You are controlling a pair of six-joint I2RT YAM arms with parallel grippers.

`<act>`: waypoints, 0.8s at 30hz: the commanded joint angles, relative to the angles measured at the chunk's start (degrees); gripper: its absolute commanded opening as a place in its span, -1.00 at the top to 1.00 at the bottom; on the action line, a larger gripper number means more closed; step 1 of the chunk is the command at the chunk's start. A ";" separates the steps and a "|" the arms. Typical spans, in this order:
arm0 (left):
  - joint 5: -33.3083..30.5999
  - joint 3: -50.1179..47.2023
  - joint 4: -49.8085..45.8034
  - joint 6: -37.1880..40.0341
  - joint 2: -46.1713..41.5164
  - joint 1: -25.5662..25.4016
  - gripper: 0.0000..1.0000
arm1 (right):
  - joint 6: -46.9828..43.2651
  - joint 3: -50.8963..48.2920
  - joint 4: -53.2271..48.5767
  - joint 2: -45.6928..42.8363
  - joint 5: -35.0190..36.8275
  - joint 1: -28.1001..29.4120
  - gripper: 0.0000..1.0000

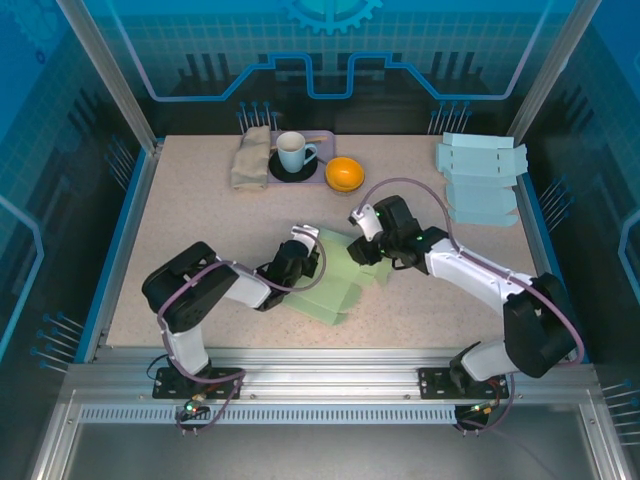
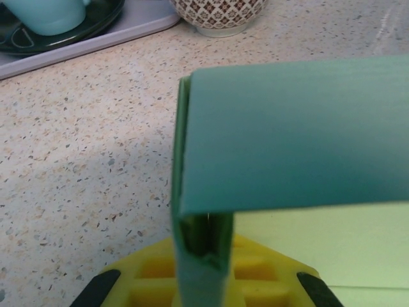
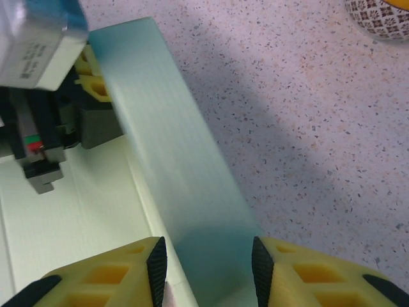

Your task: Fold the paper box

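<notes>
Green box (image 1: 335, 295), cup (image 1: 293, 151), bowl (image 1: 344, 173) — one each

Speckled beige table (image 1: 200, 220), blue patterned enclosure walls (image 1: 330, 50), aluminium frame rail (image 1: 330, 385) along near edge

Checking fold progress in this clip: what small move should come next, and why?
Probably the right hand should ease the flap over along its crease. The left hand is shut on that flap's far end and holds it raised, the right hand straddles its near end, and the rest of the box lies flat on the table.
</notes>
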 commanded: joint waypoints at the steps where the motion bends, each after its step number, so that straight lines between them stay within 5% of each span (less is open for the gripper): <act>1: -3.92 2.83 -14.45 -4.57 -1.57 0.30 1.00 | 3.54 3.09 -5.16 -3.44 2.29 -0.13 0.14; 13: -4.47 8.54 -28.27 -14.02 -9.34 0.30 1.00 | 22.22 17.76 -19.59 0.70 6.69 -1.53 -0.11; 24: -3.54 3.07 -11.87 -16.57 -9.32 0.37 1.00 | 36.98 16.68 -11.54 5.30 -2.55 -3.55 -0.13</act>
